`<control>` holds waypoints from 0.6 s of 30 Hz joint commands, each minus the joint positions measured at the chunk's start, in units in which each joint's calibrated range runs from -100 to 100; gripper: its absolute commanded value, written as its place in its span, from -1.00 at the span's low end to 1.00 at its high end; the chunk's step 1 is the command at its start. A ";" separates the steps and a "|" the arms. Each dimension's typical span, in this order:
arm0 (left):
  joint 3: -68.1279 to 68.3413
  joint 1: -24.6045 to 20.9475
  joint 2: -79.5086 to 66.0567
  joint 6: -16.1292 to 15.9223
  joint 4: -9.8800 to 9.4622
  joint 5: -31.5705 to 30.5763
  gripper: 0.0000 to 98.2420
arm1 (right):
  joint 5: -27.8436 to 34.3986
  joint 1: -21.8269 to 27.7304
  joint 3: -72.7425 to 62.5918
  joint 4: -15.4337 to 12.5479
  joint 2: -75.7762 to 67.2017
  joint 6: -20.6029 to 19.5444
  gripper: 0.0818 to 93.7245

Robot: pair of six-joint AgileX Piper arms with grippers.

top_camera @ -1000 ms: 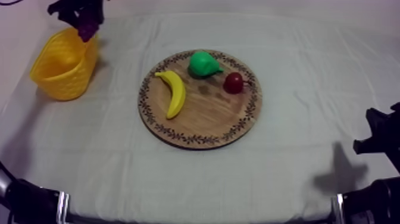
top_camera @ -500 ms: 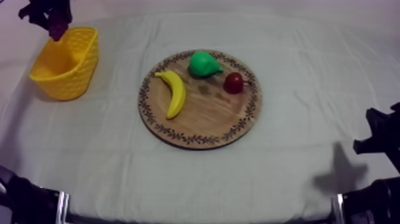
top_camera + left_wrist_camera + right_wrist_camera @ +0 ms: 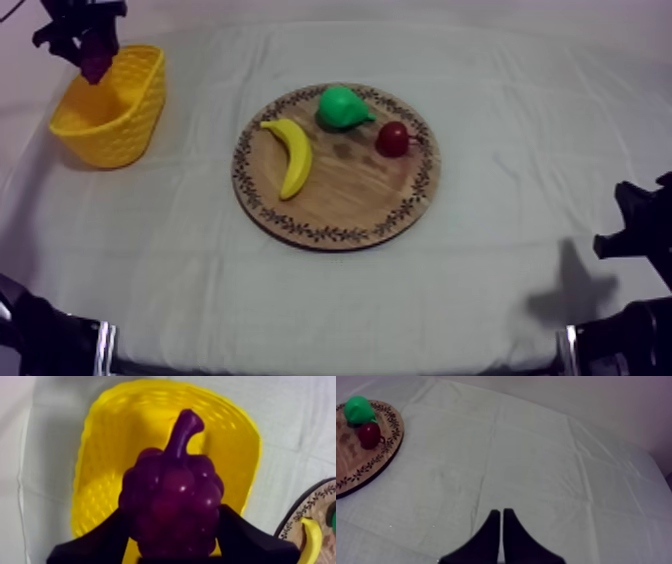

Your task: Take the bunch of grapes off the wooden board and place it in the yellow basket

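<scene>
**Bunch of grapes (image 3: 170, 493) clamped in the left gripper (image 3: 170, 528) over the yellow basket (image 3: 97, 451).**
In the left wrist view, one black finger (image 3: 105, 536) presses on each side of the bunch's lower half. The stem points away from the gripper and the basket's open mouth lies directly beyond the fruit. From above, the held bunch hangs at the basket's far rim, in the table's far left corner, well apart from the wooden board (image 3: 345, 195). The board carries a banana (image 3: 293, 156), a pear (image 3: 342, 107) and a small red fruit (image 3: 392, 139). The right gripper (image 3: 501, 521) has its fingers together in a narrow wedge over bare cloth, beside the board.
</scene>
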 commanded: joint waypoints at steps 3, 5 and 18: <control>1.28 -0.04 1.99 0.10 0.10 -0.99 0.17 | 0.02 -0.02 -0.04 -0.02 0.00 0.00 -0.99; 1.97 -0.04 2.96 0.16 0.17 -1.56 0.17 | 0.02 -0.02 -0.04 -0.02 0.00 0.00 -0.99; 2.97 -0.74 6.46 0.86 1.30 -3.26 0.67 | 0.02 -0.02 -0.04 -0.02 0.00 0.00 -0.99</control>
